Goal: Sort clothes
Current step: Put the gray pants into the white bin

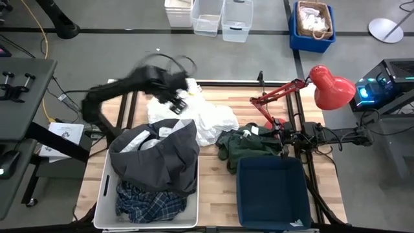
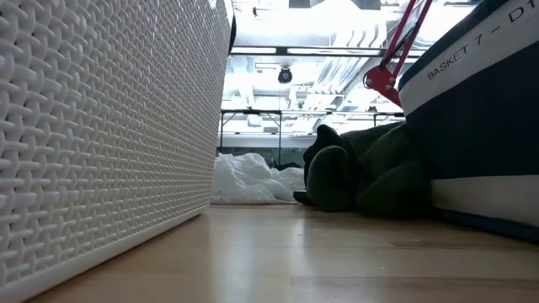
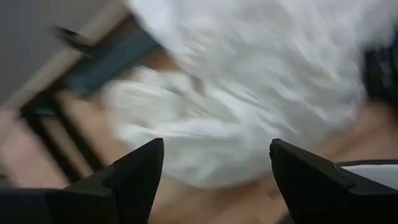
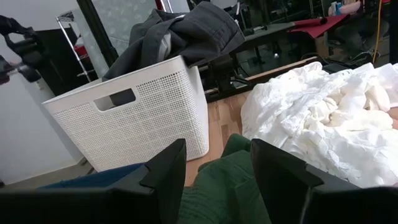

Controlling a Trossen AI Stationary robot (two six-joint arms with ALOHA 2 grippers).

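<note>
A heap of white clothes (image 1: pixel 204 120) lies on the table's far middle. My left gripper (image 1: pixel 180 98) hovers open above its far left part; the white cloth fills the left wrist view (image 3: pixel 249 81) beyond the fingers. A dark grey garment (image 1: pixel 158 158) drapes over the white basket's (image 1: pixel 103 207) rim, with the blue-and-white plaid shirt (image 1: pixel 149 202) inside. The dark green garment (image 1: pixel 246 145) lies on the table beside the heap. My right gripper (image 4: pixel 214 168) is open and low, its fingers on either side of the green cloth (image 4: pixel 224 183).
A dark blue basket (image 1: pixel 272 194) stands at the near right, next to the green garment. A red desk lamp (image 1: pixel 326 87) reaches over the table's far right. Beyond the far edge, clear bins (image 1: pixel 223 19) and a small blue crate (image 1: pixel 312 26) stand on the floor.
</note>
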